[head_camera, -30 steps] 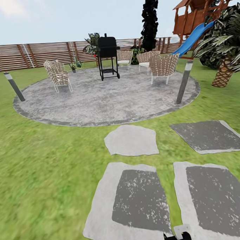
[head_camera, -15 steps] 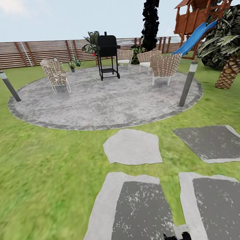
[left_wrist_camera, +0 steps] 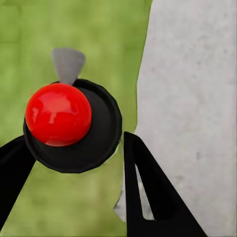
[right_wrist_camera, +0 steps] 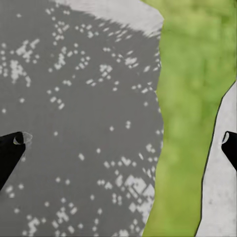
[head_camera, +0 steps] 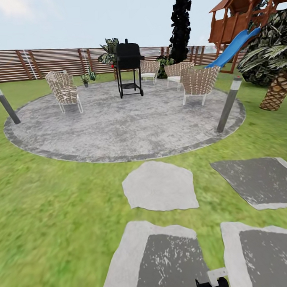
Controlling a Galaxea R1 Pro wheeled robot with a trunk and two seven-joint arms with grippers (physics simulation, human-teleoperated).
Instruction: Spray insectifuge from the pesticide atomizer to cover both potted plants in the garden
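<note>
**Two plants far off, one sprayer riding in a loose-looking grip**

Two dark fingers of the left gripper (left_wrist_camera: 76, 140) are flanking the pesticide atomizer (left_wrist_camera: 74, 131), its red knob and grey nozzle facing the wrist camera. They seem to be pinching its black body, though the contact itself is hard to make out. The right gripper (right_wrist_camera: 124, 138) is hanging spread wide with nothing between its fingers, over a grey stepping slab (right_wrist_camera: 74, 123) and grass.

The grill (head_camera: 128, 62) is standing at the back of the round patio (head_camera: 117, 128). The potted plants (head_camera: 88, 77) are showing as small green tufts well to the left of the grill and a little behind it, near the fence.

The risk lies in the long drive. If the grip is only partial, jolts could be shifting or dropping the atomizer. Spraying from too far off would be leaving the leaves partly uncovered.
</note>
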